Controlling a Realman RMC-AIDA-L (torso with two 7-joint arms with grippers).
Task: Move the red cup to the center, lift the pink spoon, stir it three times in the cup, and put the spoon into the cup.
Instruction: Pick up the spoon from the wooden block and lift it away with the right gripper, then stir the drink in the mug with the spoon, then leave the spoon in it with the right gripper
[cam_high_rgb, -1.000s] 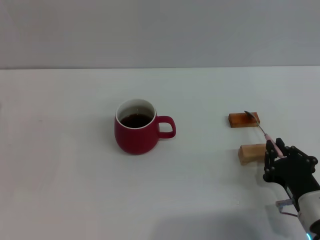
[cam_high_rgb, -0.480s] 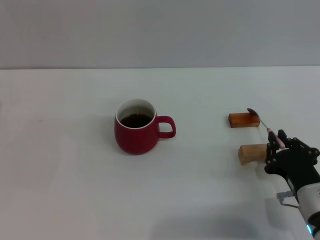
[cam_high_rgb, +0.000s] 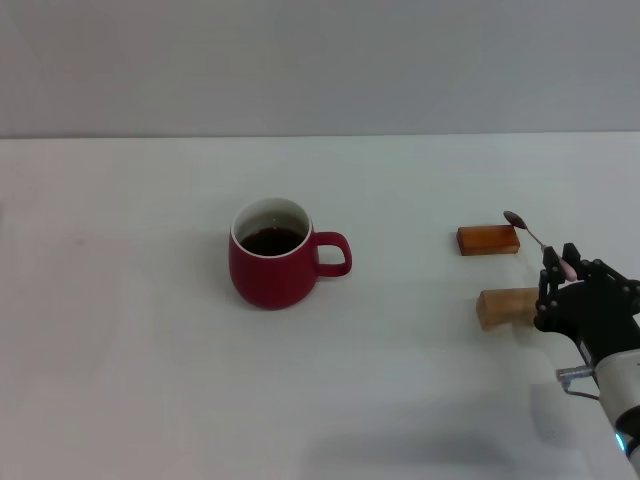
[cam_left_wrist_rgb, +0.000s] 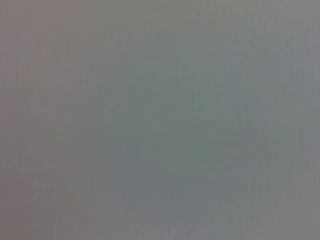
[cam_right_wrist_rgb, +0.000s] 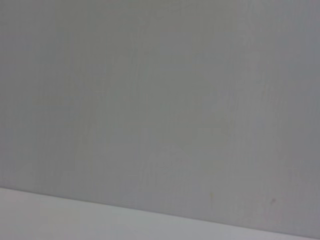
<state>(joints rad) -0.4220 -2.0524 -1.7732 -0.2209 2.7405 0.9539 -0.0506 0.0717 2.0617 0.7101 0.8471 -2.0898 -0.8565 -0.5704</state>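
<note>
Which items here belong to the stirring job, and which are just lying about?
Job: red cup with dark liquid; pink spoon, gripped by the right gripper.
Lying about: orange-brown block; tan block, both on the table.

Looks like a lab test setup: I'm at a bare white flat counter (cam_high_rgb: 150, 380) against a plain grey wall (cam_high_rgb: 320, 60), with only a few staged props laid out.

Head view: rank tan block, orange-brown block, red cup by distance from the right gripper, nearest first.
From the right gripper, shut on the pink spoon:
1. Tan block, just to its left.
2. Orange-brown block, farther back and left.
3. Red cup, far left, mid-table.
</note>
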